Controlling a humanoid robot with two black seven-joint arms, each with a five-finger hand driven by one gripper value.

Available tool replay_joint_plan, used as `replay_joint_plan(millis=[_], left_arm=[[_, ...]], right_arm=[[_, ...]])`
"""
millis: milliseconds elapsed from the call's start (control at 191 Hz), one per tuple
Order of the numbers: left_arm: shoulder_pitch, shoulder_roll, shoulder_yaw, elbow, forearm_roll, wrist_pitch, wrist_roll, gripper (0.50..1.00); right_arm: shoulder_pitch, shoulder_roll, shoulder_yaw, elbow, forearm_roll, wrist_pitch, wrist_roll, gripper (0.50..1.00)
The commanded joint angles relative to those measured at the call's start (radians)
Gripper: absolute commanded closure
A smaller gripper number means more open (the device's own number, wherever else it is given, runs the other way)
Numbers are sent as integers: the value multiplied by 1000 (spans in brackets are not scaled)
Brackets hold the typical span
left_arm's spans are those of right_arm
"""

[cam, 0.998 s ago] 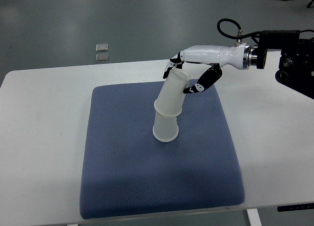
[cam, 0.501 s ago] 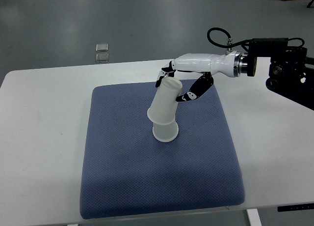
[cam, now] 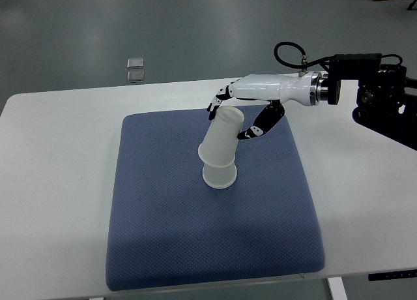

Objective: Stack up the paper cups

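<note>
Two white paper cups stand nested on the blue mat (cam: 163, 235). The lower cup (cam: 219, 175) sits on the mat near its middle. Over it the upper cup (cam: 223, 140) is pushed on at a tilt, its closed end leaning up and to the right. My right hand (cam: 233, 120) reaches in from the right edge and grips that raised end, fingers (cam: 218, 104) behind it and the thumb (cam: 257, 127) on its right side. No left arm shows.
The mat lies on a white table (cam: 52, 182). Two small square metal pieces (cam: 135, 69) lie on the grey floor beyond the table's far edge. The right arm's black mount (cam: 384, 101) hangs over the table's right side.
My right hand moved left with the upper cup and pressed it further down over the lower cup. Over the last half second it barely shifted.
</note>
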Motion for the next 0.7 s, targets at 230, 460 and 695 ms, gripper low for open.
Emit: replay_joint_plan(millis=[230,460,695], left_arm=[[0,0,0,0,0,0,1,500],[0,0,0,0,0,0,0,500],[0,0,0,0,0,0,1,500]], right_arm=[[1,-11,0,0,-4,8,1,605],[0,-16,18,-12,13,2,-1,605],[-43,0,103,-91,177,1,-35,607]])
